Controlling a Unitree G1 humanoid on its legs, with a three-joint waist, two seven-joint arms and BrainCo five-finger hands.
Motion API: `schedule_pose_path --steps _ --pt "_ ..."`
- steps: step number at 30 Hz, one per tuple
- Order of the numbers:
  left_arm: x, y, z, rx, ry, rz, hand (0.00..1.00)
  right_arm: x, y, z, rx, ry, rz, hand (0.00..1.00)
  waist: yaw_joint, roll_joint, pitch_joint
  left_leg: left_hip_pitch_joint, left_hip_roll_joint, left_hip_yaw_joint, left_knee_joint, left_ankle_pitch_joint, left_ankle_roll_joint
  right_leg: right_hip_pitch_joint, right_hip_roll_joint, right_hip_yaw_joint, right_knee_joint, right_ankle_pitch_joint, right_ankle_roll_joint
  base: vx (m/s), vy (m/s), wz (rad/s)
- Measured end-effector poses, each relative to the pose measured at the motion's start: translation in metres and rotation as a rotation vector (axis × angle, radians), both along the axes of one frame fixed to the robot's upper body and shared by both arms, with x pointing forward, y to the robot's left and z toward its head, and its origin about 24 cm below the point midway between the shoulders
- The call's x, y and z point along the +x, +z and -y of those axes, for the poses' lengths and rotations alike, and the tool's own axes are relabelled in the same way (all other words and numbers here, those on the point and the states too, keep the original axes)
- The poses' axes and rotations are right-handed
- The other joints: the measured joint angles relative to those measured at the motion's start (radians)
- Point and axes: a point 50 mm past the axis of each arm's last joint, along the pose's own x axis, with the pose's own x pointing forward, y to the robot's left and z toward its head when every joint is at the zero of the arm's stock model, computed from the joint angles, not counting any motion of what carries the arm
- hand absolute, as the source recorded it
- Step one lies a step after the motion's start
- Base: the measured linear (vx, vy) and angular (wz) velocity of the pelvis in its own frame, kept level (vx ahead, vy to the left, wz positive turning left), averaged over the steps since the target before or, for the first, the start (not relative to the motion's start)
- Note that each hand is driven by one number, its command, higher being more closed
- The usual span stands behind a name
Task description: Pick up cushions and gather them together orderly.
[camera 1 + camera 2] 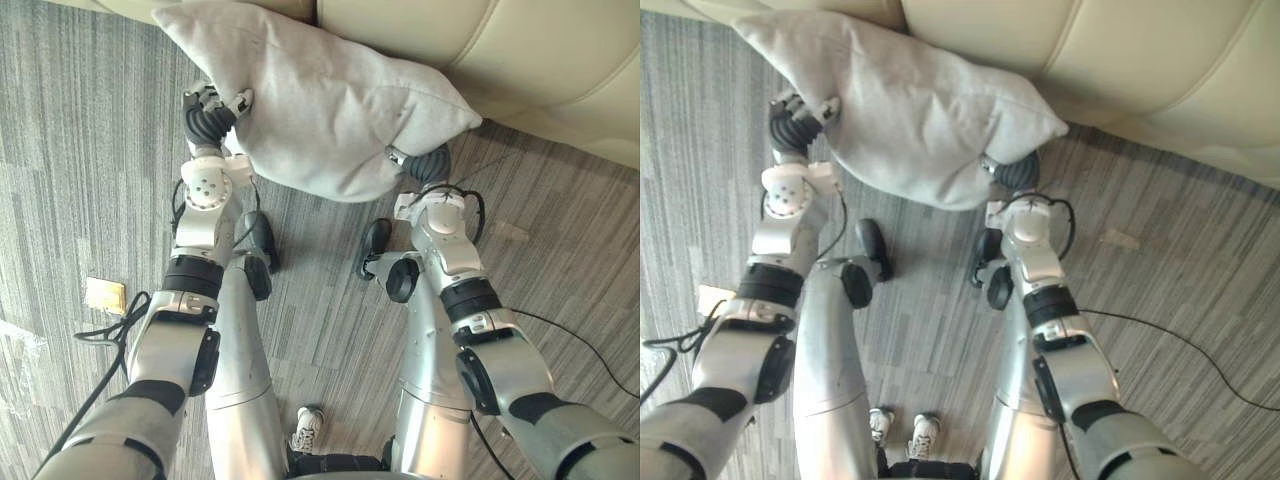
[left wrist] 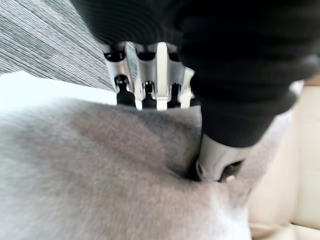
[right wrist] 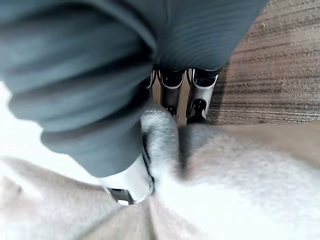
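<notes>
- Pinching the left edge of the plump, pale grey fabric cushion (image 1: 320, 110), the left hand (image 1: 212, 112) has thumb and fingers closed on cloth.
- The right hand (image 1: 425, 162) nips a fold at the lower right corner.
- The cushion hangs between them above the grey striped carpet floor (image 1: 80, 150), near the cream leather sofa (image 1: 520, 50).
- Both grips look shallow. The cloth could slip, or the cushion could snag on the sofa and pull free.

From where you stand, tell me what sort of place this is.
Probably a living room or lounge: a cream upholstered sofa, grey striped carpet, and a grey cushion gripped at its edges by the left hand and right hand, close by the sofa.
</notes>
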Motion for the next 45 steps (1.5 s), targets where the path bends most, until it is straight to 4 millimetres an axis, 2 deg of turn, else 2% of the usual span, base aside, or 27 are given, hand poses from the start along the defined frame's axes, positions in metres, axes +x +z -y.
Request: schedule_pose_path --steps 2,6,7,8,9,11,13,16,17,21,25,27,29,30,31,33,34,35,36,37,38,40,41,42,43,44,45 --pt "-0.008 -0.007 0.007 -0.006 -0.029 0.025 1.0 -0.009 -0.006 0.002 0.01 0.001 0.009 1.0 -0.001 -0.001 -0.001 0.08 -0.002 0.014 -0.069 0.016 0.0 0.073 0.004 -0.003 -0.063 0.01 0.005 -0.03 -0.012 -0.04" --pt "-0.027 -0.041 0.019 -0.032 -0.081 0.002 1.0 -0.035 -0.03 0.008 0.038 -0.007 0.0 1.0 -0.001 -0.005 -0.005 0.306 -0.011 0.04 -0.234 0.051 -0.015 0.288 0.017 -0.022 -0.205 0.032 0.002 0.04 -0.03 0.04" --pt "-0.036 -0.066 0.022 -0.049 -0.094 -0.055 1.0 -0.047 -0.047 0.012 0.042 -0.02 -0.032 1.0 -0.001 -0.008 -0.075 0.34 -0.021 0.044 -0.283 0.056 -0.018 0.318 0.016 -0.027 -0.244 0.033 0.001 0.11 -0.036 0.1" --pt "-0.042 -0.079 0.024 -0.064 -0.099 -0.086 1.0 -0.053 -0.056 0.013 0.045 -0.028 -0.054 1.0 -0.001 -0.007 -0.129 0.337 -0.022 0.046 -0.3 0.058 -0.019 0.315 0.016 -0.033 -0.262 0.031 0.004 0.12 -0.016 0.07" --pt "-0.052 -0.093 0.027 -0.09 -0.107 -0.114 1.0 -0.063 -0.063 0.015 0.055 -0.034 -0.061 1.0 -0.001 -0.009 -0.155 0.387 -0.025 0.053 -0.331 0.07 -0.031 0.361 0.016 -0.037 -0.288 0.041 -0.005 0.21 -0.006 0.05" --pt "-0.066 -0.115 0.031 -0.146 -0.113 -0.169 1.0 -0.076 -0.07 0.017 0.072 -0.042 -0.068 1.0 -0.002 -0.009 -0.155 0.515 -0.032 0.067 -0.388 0.072 -0.035 0.483 0.016 -0.039 -0.331 0.041 -0.005 0.23 -0.018 0.02" --pt "-0.088 -0.138 0.032 -0.207 -0.12 -0.224 1.0 -0.098 -0.077 0.02 0.085 -0.051 -0.055 1.0 -0.001 -0.016 -0.174 0.684 -0.043 0.091 -0.473 0.072 -0.035 0.637 0.016 -0.039 -0.399 0.039 -0.001 0.17 -0.006 -0.06" --pt "-0.113 -0.156 0.032 -0.219 -0.14 -0.263 1.0 -0.123 -0.085 0.022 0.062 -0.059 -0.054 1.0 0.001 -0.036 -0.23 0.839 -0.057 0.117 -0.567 0.075 -0.039 0.775 0.017 -0.035 -0.477 0.033 0.011 0.16 0.01 -0.07" --pt "-0.115 -0.158 0.032 -0.219 -0.142 -0.268 1.0 -0.126 -0.086 0.022 0.061 -0.058 -0.056 1.0 0.002 -0.037 -0.234 0.86 -0.059 0.12 -0.579 0.076 -0.04 0.794 0.017 -0.034 -0.487 0.033 0.015 0.15 0.031 -0.07" --pt "-0.138 -0.171 0.033 -0.232 -0.161 -0.31 1.0 -0.15 -0.095 0.025 0.036 -0.063 -0.083 1.0 0.004 -0.037 -0.311 0.992 -0.073 0.15 -0.661 0.077 -0.038 0.911 0.018 -0.026 -0.558 0.038 0.033 0.1 0.033 -0.11" --pt "-0.154 -0.176 0.032 -0.244 -0.17 -0.328 1.0 -0.166 -0.1 0.022 0.055 -0.059 -0.109 1.0 0.006 -0.033 -0.355 1.107 -0.077 0.175 -0.714 0.078 -0.037 1.011 0.02 -0.014 -0.607 0.038 0.044 0.08 0.037 -0.12" --pt "-0.159 -0.178 0.031 -0.248 -0.169 -0.338 1.0 -0.169 -0.103 0.021 0.052 -0.058 -0.119 1.0 0.006 -0.031 -0.362 1.137 -0.073 0.174 -0.703 0.078 -0.036 1.052 0.022 -0.013 -0.618 0.032 0.051 0.03 0.0 0.02" --pt "-0.165 -0.185 0.029 -0.252 -0.158 -0.366 1.0 -0.173 -0.106 0.019 0.046 -0.052 -0.137 1.0 0.008 -0.03 -0.363 1.122 -0.06 0.168 -0.584 0.078 -0.036 1.095 0.029 -0.009 -0.626 0.013 0.051 -0.01 -0.017 -0.02" --pt "-0.169 -0.189 0.029 -0.256 -0.152 -0.385 1.0 -0.174 -0.108 0.018 0.031 -0.051 -0.143 1.0 0.014 -0.024 -0.365 1.089 -0.043 0.151 -0.469 0.078 -0.035 1.122 0.033 -0.01 -0.622 -0.009 0.044 -0.02 -0.014 -0.14" --pt "-0.175 -0.194 0.029 -0.261 -0.151 -0.408 1.0 -0.176 -0.11 0.02 0.021 -0.054 -0.153 1.0 0.021 -0.005 -0.376 1.043 -0.019 0.111 -0.33 0.089 -0.02 1.145 0.046 -0.013 -0.614 -0.025 0.036 -0.01 -0.001 -0.15" --pt "-0.18 -0.198 0.03 -0.263 -0.157 -0.43 1.0 -0.179 -0.11 0.02 0.02 -0.057 -0.158 1.0 0.026 0.011 -0.391 0.985 0.002 0.089 -0.213 0.14 0.001 1.157 0.052 -0.011 -0.6 -0.04 0.025 0.05 0.024 -0.05" --pt "-0.181 -0.2 0.03 -0.263 -0.159 -0.437 1.0 -0.18 -0.106 0.021 0.021 -0.059 -0.144 1.0 0.027 0.003 -0.392 0.929 0.01 0.093 -0.149 0.183 0.006 1.166 0.047 -0.003 -0.605 -0.042 0.017 0.1 0.022 0.04" --pt "-0.181 -0.2 0.031 -0.264 -0.161 -0.44 1.0 -0.18 -0.104 0.021 0.021 -0.059 -0.133 1.0 0.028 0.006 -0.394 0.915 0.012 0.093 -0.147 0.169 0.009 1.167 0.046 -0.003 -0.612 -0.04 0.013 0.13 0.031 0.08" --pt "-0.181 -0.201 0.032 -0.263 -0.171 -0.446 1.0 -0.18 -0.099 0.021 0.024 -0.062 -0.113 1.0 0.027 0.013 -0.398 0.905 0.001 0.095 -0.192 0.117 0.018 1.173 0.045 0.003 -0.627 -0.035 0.004 0.16 0.059 0.05" --pt "-0.183 -0.202 0.034 -0.265 -0.176 -0.454 1.0 -0.18 -0.095 0.021 0.026 -0.064 -0.094 1.0 0.029 0.014 -0.404 0.907 -0.022 0.107 -0.321 0.083 0.004 1.177 0.043 0.018 -0.649 -0.033 0.002 0.14 0.073 0.04" --pt "-0.184 -0.203 0.034 -0.266 -0.178 -0.457 1.0 -0.179 -0.094 0.021 0.027 -0.065 -0.088 1.0 0.029 0.014 -0.408 0.908 -0.036 0.108 -0.396 0.081 0.003 1.181 0.041 0.02 -0.663 -0.033 0.002 0.16 0.111 -0.04" --pt "-0.186 -0.204 0.035 -0.268 -0.179 -0.468 1.0 -0.175 -0.093 0.02 0.025 -0.065 -0.08 1.0 0.032 0.009 -0.416 0.915 -0.078 0.09 -0.651 0.124 -0.036 1.192 0.036 0.042 -0.699 -0.033 0.009 0.28 0.229 -0.37" --pt "-0.189 -0.207 0.035 -0.27 -0.175 -0.482 1.0 -0.171 -0.095 0.021 0.012 -0.062 -0.086 1.0 0.05 0.018 -0.431 0.938 -0.086 0.085 -0.797 0.174 -0.029 1.194 0.04 0.077 -0.725 -0.039 0.042 0.27 0.243 -0.79" --pt "-0.19 -0.208 0.034 -0.269 -0.174 -0.488 1.0 -0.17 -0.097 0.021 0.01 -0.063 -0.095 1.0 0.055 0.026 -0.44 0.946 -0.087 0.085 -0.804 0.216 -0.013 1.202 0.041 0.098 -0.731 -0.043 0.051 0.36 0.312 -0.94" --pt "-0.191 -0.211 0.032 -0.261 -0.171 -0.499 1.0 -0.17 -0.102 0.02 0.013 -0.063 -0.116 1.0 0.059 0.014 -0.448 0.961 -0.099 0.094 -0.797 0.264 0.008 1.214 0.033 0.128 -0.745 -0.048 0.067 0.36 0.254 -0.6" --pt "-0.194 -0.214 0.03 -0.247 -0.167 -0.518 1.0 -0.173 -0.111 0.019 0.024 -0.066 -0.159 1.0 0.055 -0.024 -0.475 0.96 -0.126 0.137 -0.756 0.215 0.033 1.247 -0.002 0.152 -0.798 -0.018 0.097 0.48 0.297 -0.55" --pt "-0.194 -0.214 0.03 -0.247 -0.167 -0.518 1.0 -0.174 -0.113 0.019 0.026 -0.069 -0.168 1.0 0.054 -0.037 -0.483 0.958 -0.135 0.155 -0.736 0.194 0.037 1.253 -0.018 0.165 -0.806 -0.001 0.113 0.5 0.275 -0.49"
